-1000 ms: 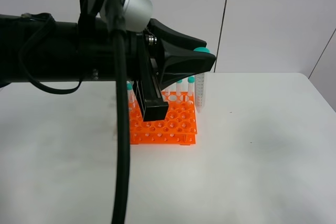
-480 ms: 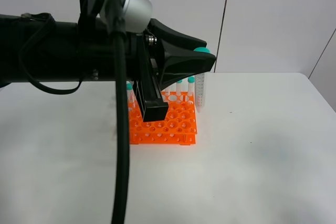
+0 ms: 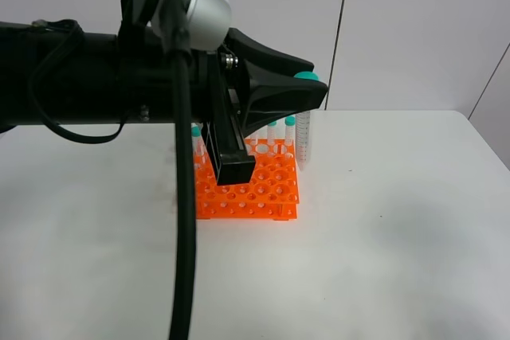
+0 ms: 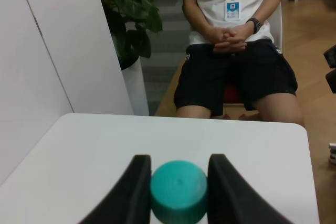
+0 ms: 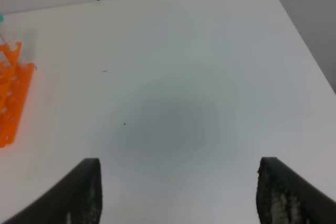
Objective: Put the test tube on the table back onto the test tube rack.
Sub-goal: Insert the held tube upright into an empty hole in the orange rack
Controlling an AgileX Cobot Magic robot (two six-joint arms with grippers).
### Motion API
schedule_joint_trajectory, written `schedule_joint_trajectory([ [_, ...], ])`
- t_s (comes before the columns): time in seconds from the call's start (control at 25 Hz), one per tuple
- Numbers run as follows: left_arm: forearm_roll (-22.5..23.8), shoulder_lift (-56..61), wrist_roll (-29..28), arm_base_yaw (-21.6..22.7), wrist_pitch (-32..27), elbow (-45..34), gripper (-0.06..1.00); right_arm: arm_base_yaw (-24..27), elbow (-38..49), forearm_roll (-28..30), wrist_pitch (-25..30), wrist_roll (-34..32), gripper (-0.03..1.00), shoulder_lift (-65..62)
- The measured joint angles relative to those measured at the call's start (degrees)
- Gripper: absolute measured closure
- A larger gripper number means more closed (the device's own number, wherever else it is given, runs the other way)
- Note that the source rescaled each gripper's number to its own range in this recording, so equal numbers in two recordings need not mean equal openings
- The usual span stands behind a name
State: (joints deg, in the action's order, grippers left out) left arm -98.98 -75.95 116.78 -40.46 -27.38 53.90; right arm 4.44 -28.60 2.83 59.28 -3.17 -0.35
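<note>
My left gripper [image 3: 312, 91] is shut on the teal-green cap of the test tube [image 3: 303, 139], which hangs upright with its pointed tip by the back right corner of the orange test tube rack [image 3: 249, 189]. In the left wrist view the cap [image 4: 178, 188] sits squeezed between the two black fingers [image 4: 135, 192]. Several more capped tubes [image 3: 290, 129] stand in the rack's back rows, partly hidden by the arm. My right gripper [image 5: 181, 192] is open over bare white table [image 5: 173, 77], with the rack's edge [image 5: 10, 98] off to one side.
The left arm's thick black body and cable [image 3: 185, 220] block much of the exterior high view. A seated person [image 4: 231, 51] and a potted plant [image 4: 128, 9] are beyond the table's far edge. White wall panels stand behind the table.
</note>
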Motion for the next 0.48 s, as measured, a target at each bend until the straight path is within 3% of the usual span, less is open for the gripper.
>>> schedule_joint_trajectory([
  [0.48, 0.0, 0.0, 0.2, 0.0, 0.0, 0.0, 0.94, 0.0, 0.0, 0.0, 0.0, 0.0, 0.17, 0.0],
])
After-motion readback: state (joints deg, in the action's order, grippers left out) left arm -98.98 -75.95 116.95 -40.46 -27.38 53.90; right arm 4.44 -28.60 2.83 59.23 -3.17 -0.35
